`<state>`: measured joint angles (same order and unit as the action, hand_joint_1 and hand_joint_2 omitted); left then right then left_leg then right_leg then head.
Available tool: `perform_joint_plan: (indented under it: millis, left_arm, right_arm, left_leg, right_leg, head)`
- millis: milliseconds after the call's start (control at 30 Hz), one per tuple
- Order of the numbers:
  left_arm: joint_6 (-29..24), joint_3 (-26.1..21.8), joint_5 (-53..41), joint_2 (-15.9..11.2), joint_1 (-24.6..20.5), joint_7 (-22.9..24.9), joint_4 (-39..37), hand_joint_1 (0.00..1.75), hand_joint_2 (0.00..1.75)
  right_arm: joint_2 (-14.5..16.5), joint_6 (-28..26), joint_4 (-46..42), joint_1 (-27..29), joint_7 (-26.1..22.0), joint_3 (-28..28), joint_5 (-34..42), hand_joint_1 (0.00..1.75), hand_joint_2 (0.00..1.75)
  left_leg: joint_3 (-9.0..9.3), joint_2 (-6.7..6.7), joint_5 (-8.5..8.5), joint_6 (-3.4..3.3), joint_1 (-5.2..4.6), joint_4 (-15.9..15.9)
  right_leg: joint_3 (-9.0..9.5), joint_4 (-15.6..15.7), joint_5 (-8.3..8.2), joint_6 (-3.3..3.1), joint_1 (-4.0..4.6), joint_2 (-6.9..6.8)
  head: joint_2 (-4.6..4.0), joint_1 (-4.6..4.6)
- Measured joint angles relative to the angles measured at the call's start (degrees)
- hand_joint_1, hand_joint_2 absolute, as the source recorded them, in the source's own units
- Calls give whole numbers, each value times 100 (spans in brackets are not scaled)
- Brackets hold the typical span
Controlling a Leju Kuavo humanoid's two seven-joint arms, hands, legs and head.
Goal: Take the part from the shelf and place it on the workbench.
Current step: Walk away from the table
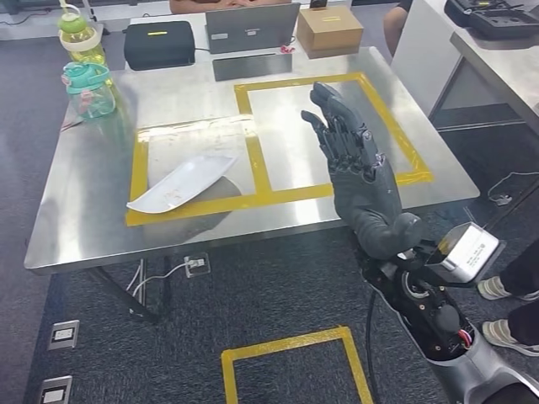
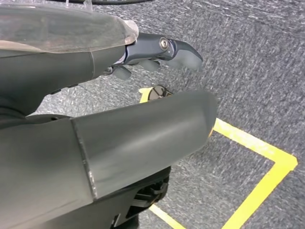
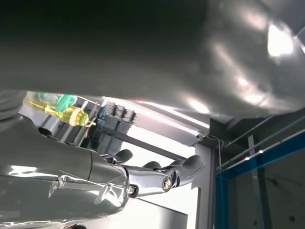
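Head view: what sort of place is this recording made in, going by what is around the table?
Probably an office or lab used as a test area: a steel table marked with yellow tape, a laptop at its far edge, grey carpet with floor sockets.

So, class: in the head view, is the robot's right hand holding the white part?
No: the right hand is raised with fingers spread and empty, while the white part lies flat on the workbench, apart from it.

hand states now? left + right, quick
Left robot hand: hangs over the floor, nothing visibly held; open or closed cannot be told.
Right robot hand: open, fingers extended over the workbench, holding nothing.
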<state>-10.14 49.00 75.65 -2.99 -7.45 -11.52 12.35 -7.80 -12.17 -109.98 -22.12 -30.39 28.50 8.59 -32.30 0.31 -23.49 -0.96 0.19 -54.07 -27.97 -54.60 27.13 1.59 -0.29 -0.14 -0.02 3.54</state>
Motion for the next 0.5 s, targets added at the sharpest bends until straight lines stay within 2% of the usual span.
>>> perform_joint_plan:
  millis: [67,100,133,167,200,267,300,333,367,400,433,467,500]
  left_arm:
    - [1,0,-6,3,-5,0,0,0,0]
    - [1,0,-11,2,-5,0,-1,0,0]
    - [2,0,-15,1,-6,0,-1,0,0]
    - [3,0,-20,-1,-11,0,-1,0,0]
    - [5,0,-24,-2,-17,1,-1,0,0]
    - [11,1,-26,-1,-22,2,0,0,0]
    - [17,1,-30,-1,-21,4,0,0,0]
    - [24,1,-34,-2,-20,5,0,0,0]
    - [31,1,-38,-3,-21,6,-1,0,0]
    - [37,1,-42,-7,-24,8,-1,0,0]
    - [39,1,-44,-12,-32,12,-1,0,0]
    - [40,1,-45,-16,-43,16,-1,0,0]
    - [41,1,-46,-20,-55,21,0,0,0]
  right_arm:
    - [0,-15,1,1,5,-10,-1,0,0]
    - [0,-20,1,2,10,-15,-4,0,0]
    - [0,-24,-1,4,18,-18,-7,0,0]
    - [-1,-27,-2,3,25,-20,-10,0,0]
    - [-2,-29,-2,2,32,-22,-12,0,0]
    - [-4,-32,-3,5,37,-23,-11,0,0]
    - [-4,-33,-3,9,38,-23,-11,0,0]
    - [-5,-33,-2,13,38,-22,-11,0,0]
    - [-5,-33,-2,16,38,-22,-11,0,0]
    - [-6,-33,-2,18,38,-22,-11,0,0]
    - [-7,-33,-2,17,38,-23,-11,0,0]
    - [-7,-33,-3,14,38,-25,-11,0,0]
    - [-7,-33,-3,12,39,-26,-11,0,0]
  left_leg:
    - [-48,4,42,70,-15,-6]
    - [-68,6,47,106,-17,-12]
    - [-97,5,4,141,-18,-62]
    - [-163,1,-110,171,-19,-209]
    - [-283,-3,-295,195,-16,-481]
    - [-637,-5,-723,226,-5,-1289]
    - [-784,-4,-854,234,0,-1631]
    - [-839,-4,-873,236,2,-1785]
    - [-770,-4,-780,232,4,-1695]
    - [-586,-4,-603,221,6,-1378]
    - [-333,-3,-405,203,7,-931]
    - [-107,-3,-263,181,1,-506]
    - [42,-2,-177,157,-2,-208]
  right_leg:
    - [39,130,-6,-56,24,3]
    - [41,150,-27,-91,7,1]
    - [35,172,-61,-121,-11,-2]
    - [26,196,-96,-152,-29,-9]
    - [13,216,-126,-178,-45,-18]
    - [-45,216,-162,-213,-37,-30]
    - [-71,213,-177,-220,-34,-33]
    - [-92,210,-190,-220,-33,-33]
    - [-105,204,-200,-214,-32,-31]
    - [-112,196,-204,-208,-32,-28]
    - [-117,182,-204,-200,-31,-27]
    - [-133,155,-197,-184,-17,-24]
    - [-151,129,-191,-166,-3,-22]
  head:
    - [0,-10]
    - [0,-19]
    - [0,-42]
    - [0,-78]
    - [0,-116]
    - [0,-179]
    - [0,-196]
    - [0,-207]
    - [0,-218]
    - [0,-228]
    - [0,-235]
    - [0,-247]
    - [0,-251]
